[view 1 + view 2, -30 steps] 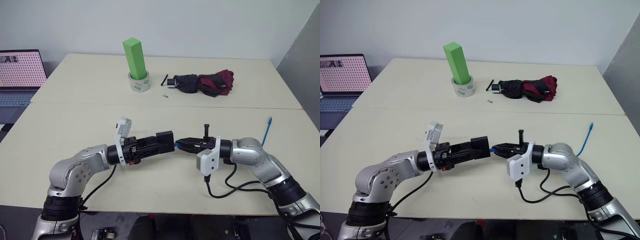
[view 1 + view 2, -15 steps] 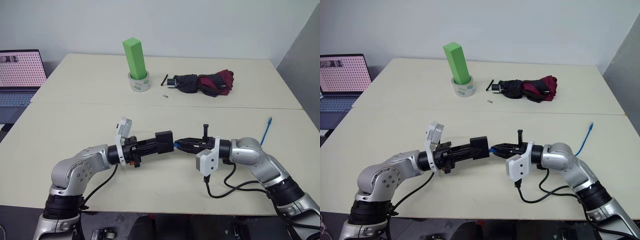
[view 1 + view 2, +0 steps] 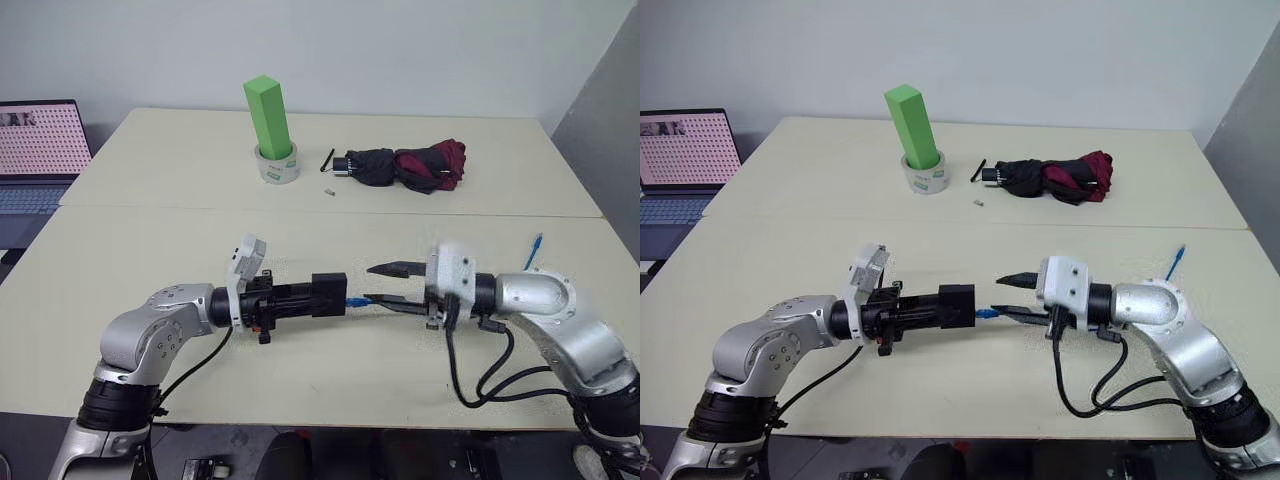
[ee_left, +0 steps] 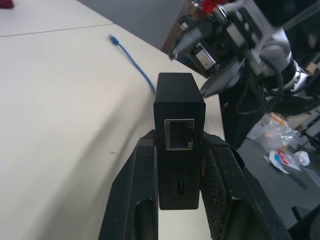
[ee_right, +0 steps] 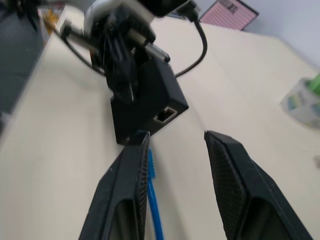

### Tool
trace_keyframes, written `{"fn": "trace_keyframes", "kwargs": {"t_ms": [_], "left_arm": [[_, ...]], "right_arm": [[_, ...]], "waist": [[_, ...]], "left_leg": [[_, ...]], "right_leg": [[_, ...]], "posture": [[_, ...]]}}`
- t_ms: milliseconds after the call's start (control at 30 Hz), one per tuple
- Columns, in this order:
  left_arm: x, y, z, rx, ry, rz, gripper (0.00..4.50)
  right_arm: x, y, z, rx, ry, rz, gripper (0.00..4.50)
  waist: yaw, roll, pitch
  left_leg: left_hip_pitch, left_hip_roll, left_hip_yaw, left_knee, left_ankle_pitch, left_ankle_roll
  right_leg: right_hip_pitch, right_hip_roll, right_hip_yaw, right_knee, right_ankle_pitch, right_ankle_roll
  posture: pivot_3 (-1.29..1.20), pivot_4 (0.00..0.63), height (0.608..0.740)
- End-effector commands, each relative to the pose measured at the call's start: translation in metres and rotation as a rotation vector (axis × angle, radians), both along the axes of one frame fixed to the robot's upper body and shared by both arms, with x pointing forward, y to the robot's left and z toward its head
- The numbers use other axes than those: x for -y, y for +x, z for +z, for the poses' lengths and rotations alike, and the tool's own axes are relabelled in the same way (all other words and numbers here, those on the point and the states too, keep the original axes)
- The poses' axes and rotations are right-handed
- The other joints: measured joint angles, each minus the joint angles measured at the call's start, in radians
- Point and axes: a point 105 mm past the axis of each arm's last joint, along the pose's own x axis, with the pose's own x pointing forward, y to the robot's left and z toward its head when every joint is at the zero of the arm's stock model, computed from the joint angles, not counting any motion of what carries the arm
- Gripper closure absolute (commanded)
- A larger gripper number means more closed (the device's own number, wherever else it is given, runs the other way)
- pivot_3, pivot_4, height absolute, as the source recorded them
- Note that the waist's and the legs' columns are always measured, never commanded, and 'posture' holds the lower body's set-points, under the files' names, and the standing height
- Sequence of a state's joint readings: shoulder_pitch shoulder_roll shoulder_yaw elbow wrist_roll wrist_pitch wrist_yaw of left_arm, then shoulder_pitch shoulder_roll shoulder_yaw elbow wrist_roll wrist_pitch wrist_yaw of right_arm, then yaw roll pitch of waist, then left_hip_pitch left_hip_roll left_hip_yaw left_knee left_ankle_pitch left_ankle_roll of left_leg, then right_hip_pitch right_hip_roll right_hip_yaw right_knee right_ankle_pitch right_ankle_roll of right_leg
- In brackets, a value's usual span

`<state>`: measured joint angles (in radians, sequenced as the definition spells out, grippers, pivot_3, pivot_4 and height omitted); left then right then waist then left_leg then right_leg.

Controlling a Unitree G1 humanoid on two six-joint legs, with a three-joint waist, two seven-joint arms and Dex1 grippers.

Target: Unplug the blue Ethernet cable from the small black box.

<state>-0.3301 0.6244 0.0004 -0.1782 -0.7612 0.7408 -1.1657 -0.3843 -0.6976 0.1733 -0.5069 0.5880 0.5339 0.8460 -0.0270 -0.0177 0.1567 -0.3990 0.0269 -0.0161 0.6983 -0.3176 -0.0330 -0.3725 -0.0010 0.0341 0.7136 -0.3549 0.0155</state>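
Observation:
The small black box [image 3: 329, 293] is held off the table, my left gripper [image 3: 316, 295] shut on its sides. In the left wrist view the box [image 4: 178, 113] shows an empty port between my fingers [image 4: 146, 165]. The blue Ethernet cable's plug [image 3: 356, 301] hangs just right of the box, still plugged in. My right gripper [image 3: 371, 284] stands open, its lower finger [image 5: 131, 180] alongside the cable [image 5: 152, 196]; the plug sits clear of the upper finger. The cable's far end [image 3: 534, 248] lies on the table at the right.
A green block stands in a roll of tape [image 3: 276, 163] at the back. A folded black-and-maroon umbrella [image 3: 412, 166] lies to its right. A laptop [image 3: 38, 150] sits past the table's left edge. Black arm cables [image 3: 480, 375] loop near the front edge.
My right gripper has rolled, risen, drawn back to the right and opened. The blue plug, seated against the box before, still sits against it. The left gripper keeps hold of the box.

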Motion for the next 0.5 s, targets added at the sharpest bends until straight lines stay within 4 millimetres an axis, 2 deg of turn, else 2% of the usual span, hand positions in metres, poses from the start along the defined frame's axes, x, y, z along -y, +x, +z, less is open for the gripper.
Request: {"fn": "trace_keyframes", "kwargs": {"t_ms": [33, 233, 500], "left_arm": [[0.004, -0.002, 0.018, 0.062, -0.028, -0.065, 3.73], [0.005, -0.002, 0.027, 0.089, -0.029, -0.098, 3.73], [0.007, -0.004, 0.03, 0.099, -0.03, -0.11, 3.73]], "right_arm": [[-0.004, -0.011, 0.006, -0.185, 0.063, 0.033, 2.65], [-0.005, -0.008, 0.001, -0.298, 0.078, 0.034, 2.65], [-0.01, -0.007, -0.005, -0.336, 0.066, 0.055, 2.65]], "waist": [[0.0, 0.0, 0.0], [-0.001, 0.0, 0.0], [-0.001, 0.0, 0.0]], "left_leg": [[0.0, 0.0, 0.0, 0.0, 0.0, 0.0], [-0.001, -0.001, 0.0, 0.0, 0.0, 0.0], [-0.001, -0.001, 0.0, 0.0, 0.0, 0.0]], "right_leg": [[0.0, 0.0, 0.0, 0.0, 0.0, 0.0], [0.0, 0.0, 0.0, -0.001, 0.0, 0.0], [0.0, 0.0, 0.0, -0.001, 0.0, 0.0]], "posture": [[0.0, 0.15, 0.74], [0.0, 0.15, 0.74], [0.0, 0.15, 0.74]]}}
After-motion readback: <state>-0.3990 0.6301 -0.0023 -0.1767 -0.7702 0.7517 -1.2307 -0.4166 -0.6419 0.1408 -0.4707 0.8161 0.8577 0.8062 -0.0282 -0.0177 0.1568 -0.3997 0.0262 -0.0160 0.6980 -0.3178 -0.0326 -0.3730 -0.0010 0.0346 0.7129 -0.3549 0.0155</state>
